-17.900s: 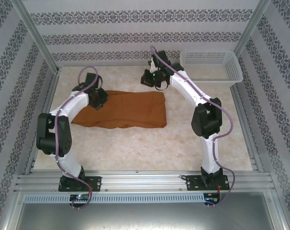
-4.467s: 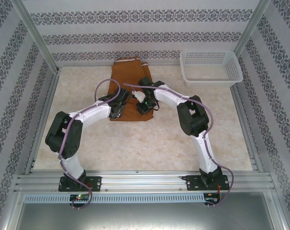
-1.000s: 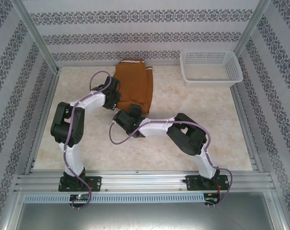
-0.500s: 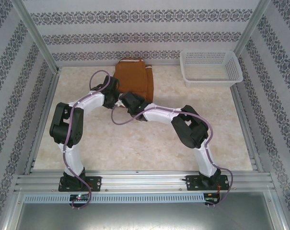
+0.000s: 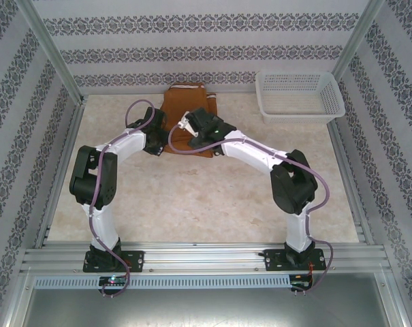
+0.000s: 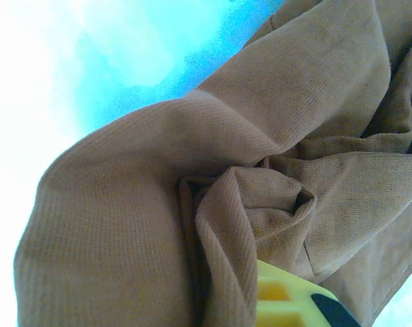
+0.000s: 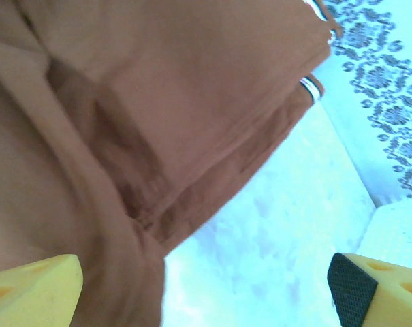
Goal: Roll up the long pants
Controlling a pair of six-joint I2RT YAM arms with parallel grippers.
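Observation:
The long pants (image 5: 188,102) lie folded lengthwise at the back centre of the table, rust-brown, their striped waistband against the far wall. My left gripper (image 5: 161,139) sits at their near left corner. In the left wrist view it is shut on a bunched fold of the long pants (image 6: 219,225), with one yellow finger (image 6: 294,306) showing beside the fold. My right gripper (image 5: 191,125) hovers over the near end of the cloth. In the right wrist view the right gripper (image 7: 206,293) is open wide, the long pants (image 7: 158,102) to its left, bare table under it.
A white plastic basket (image 5: 299,95) stands at the back right. Patterned walls and metal posts (image 5: 52,51) close in the table. The marble tabletop (image 5: 192,204) stretches in front of the arms.
My right arm has swung from in front of the pants up and right, over their near end. The left gripper has moved left and lower, and the pants' near edge has bunched up farther back.

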